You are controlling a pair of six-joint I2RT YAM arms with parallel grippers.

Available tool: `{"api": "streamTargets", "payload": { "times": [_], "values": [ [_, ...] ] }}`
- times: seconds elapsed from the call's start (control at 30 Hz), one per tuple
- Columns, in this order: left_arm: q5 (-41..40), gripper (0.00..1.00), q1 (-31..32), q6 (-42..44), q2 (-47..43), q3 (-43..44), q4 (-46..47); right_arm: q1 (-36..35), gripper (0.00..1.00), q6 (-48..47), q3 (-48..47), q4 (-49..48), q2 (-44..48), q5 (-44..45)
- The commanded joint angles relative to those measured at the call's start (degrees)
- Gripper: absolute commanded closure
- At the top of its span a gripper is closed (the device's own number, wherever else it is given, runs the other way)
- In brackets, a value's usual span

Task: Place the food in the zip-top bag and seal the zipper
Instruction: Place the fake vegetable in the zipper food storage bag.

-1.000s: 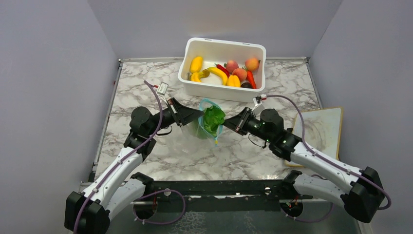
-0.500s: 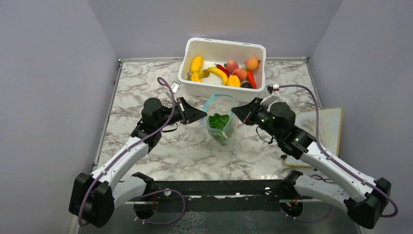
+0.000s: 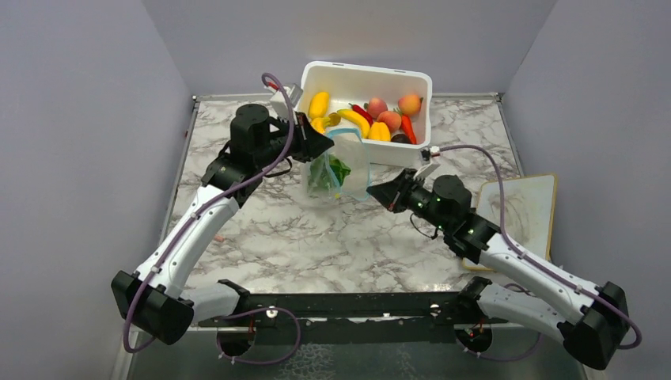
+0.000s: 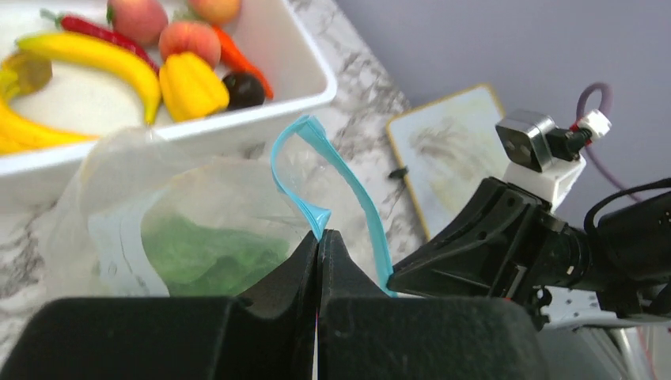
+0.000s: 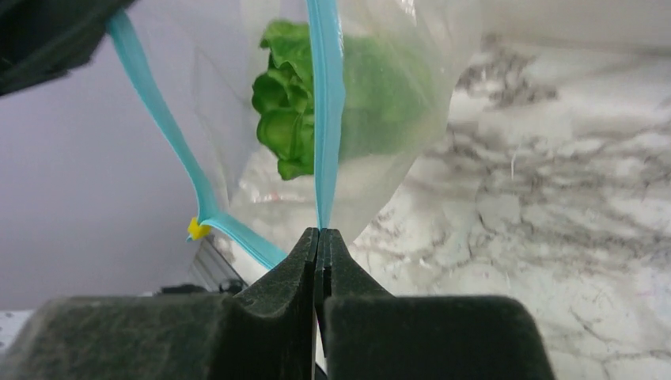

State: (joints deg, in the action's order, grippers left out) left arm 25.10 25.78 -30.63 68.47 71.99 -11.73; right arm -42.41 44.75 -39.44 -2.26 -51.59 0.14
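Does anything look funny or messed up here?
The zip-top bag hangs crooked between the left gripper and right gripper, each pinching its zipper. The zipper gapes open and kinked, with only lettuce inside.

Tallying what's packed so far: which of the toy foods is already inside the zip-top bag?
The green lettuce: it alone sits inside the clear zip-top bag; all the other foods lie in the white tub.

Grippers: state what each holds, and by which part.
Both hold the bag by its zipper: the left gripper pinches a fold in the strip, the right gripper another stretch of it.
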Motion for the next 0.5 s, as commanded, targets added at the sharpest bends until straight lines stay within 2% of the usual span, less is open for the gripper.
{"api": "streamTargets", "payload": {
  "times": [0.0, 0.07, 0.13, 0.27, 0.33, 0.47],
  "values": [
    [-2.1, 1.00, 1.8, 6.2, 1.5, -4.8, -7.4, -0.4, 0.99, 3.2, 5.1, -3.9, -5.9, -10.7],
    [-1.9, 1.00, 2.6, 7.0, 1.1, -7.7, -7.2, -0.4, 0.98, 3.2, 6.7, -3.8, -7.0, -12.4],
    [-1.8, 1.00, 3.0, 9.1, 1.3, -10.0, -7.0, -0.3, 0.87, 1.3, 7.2, -2.4, -6.9, -11.6],
    [0.7, 1.00, 3.0, 12.2, 1.8, -12.0, -7.0, -0.3, 0.64, -3.6, 4.7, 9.8, -4.9, -0.4],
    [2.3, 1.00, 3.1, 12.3, 1.8, -11.9, -6.8, -0.4, 0.55, -8.0, 3.3, 12.3, -3.4, 2.1],
    [3.8, 1.00, 3.2, 12.5, 1.1, -11.5, -6.5, -0.4, 0.45, -15.7, -0.2, 13.8, -1.7, 2.6]
  ]
}}
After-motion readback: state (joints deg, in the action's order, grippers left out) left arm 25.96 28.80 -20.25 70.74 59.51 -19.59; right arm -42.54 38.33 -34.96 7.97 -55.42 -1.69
